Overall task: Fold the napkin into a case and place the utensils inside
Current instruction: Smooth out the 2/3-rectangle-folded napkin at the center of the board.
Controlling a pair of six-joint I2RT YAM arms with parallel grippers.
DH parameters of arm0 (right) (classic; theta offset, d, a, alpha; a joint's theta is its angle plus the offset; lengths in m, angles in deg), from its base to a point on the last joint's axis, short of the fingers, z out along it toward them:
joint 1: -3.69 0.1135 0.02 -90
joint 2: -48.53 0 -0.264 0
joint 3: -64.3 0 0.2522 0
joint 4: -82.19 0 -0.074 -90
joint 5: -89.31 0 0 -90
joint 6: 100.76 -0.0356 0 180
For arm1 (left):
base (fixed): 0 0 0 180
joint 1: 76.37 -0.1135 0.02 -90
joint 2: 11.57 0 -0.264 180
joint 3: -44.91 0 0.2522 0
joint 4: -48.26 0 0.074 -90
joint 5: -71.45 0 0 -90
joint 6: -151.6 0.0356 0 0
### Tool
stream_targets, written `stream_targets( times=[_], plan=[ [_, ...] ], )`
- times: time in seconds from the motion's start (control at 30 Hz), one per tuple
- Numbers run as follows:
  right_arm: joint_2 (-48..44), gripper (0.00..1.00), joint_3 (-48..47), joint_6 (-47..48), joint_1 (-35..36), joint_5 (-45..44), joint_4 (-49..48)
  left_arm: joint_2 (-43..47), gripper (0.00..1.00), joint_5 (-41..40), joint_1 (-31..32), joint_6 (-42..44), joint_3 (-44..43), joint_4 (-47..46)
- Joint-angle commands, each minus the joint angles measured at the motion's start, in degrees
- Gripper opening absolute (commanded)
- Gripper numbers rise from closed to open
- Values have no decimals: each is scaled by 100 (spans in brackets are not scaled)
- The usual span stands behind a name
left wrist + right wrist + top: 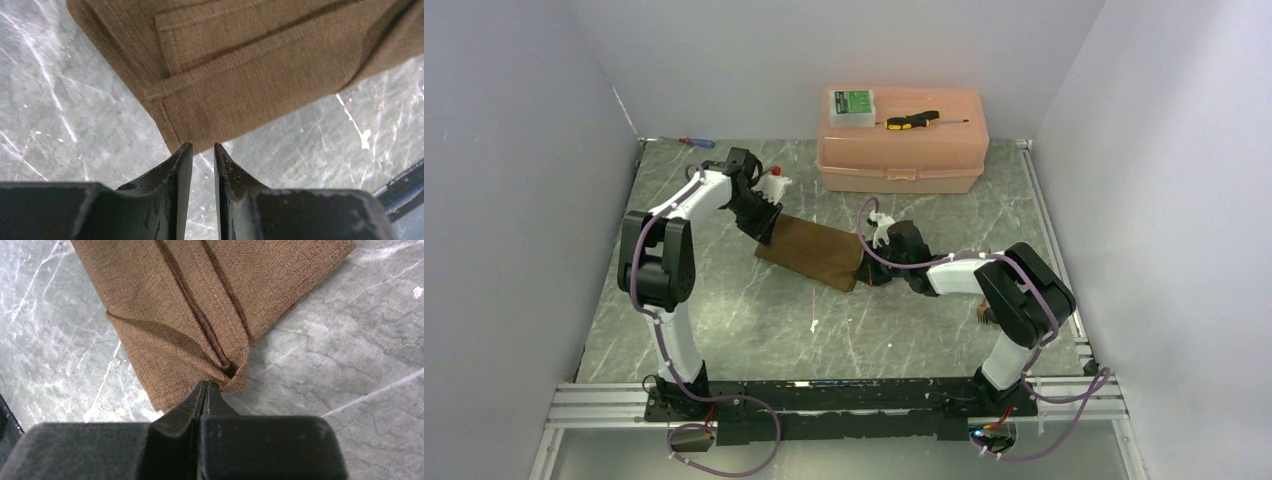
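Note:
The napkin [814,252] is a dark-brown cloth folded into a thick rectangle, lying slanted on the marble table between the two arms. My left gripper [764,232] stands at its near-left corner. In the left wrist view this gripper [203,146] is open by a narrow gap with only table showing between the fingers, its tips just short of the napkin's [240,75] corner. My right gripper [871,270] is at the cloth's right end. In the right wrist view it [205,384] is shut on a puckered fold of the napkin [200,305]. A fork is partly in view by my right arm.
A pink plastic box [902,150] stands at the back, with a yellow-and-black screwdriver [911,121] and a small green-labelled case [852,106] on its lid. A blue-and-red screwdriver [694,142] lies at the back left. White walls close in both sides.

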Motion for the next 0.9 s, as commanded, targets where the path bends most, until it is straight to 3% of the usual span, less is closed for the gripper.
stream_targets(
  times=[0.0, 0.2, 0.47, 0.77, 0.87],
  plan=[
    [-132, 0, 46, -120, 52, -119, 46, -149, 27, -212, 45, -279, 87, -710],
    [-504, 0, -121, -226, 54, -19, 410, -409, 24, -529, 145, -254, 145, -941],
    [-911, 4, -1251, -36, 41, 122, 1569, -446, 24, -795, 241, -388, 168, -1194],
    [730, 3, -2841, 594, 33, -603, 1907, -18, 43, -620, 212, -655, -366, -803],
    [1162, 0, -3134, 688, 17, -981, 1907, 298, 57, -56, 128, -734, -830, -328]
  ],
)
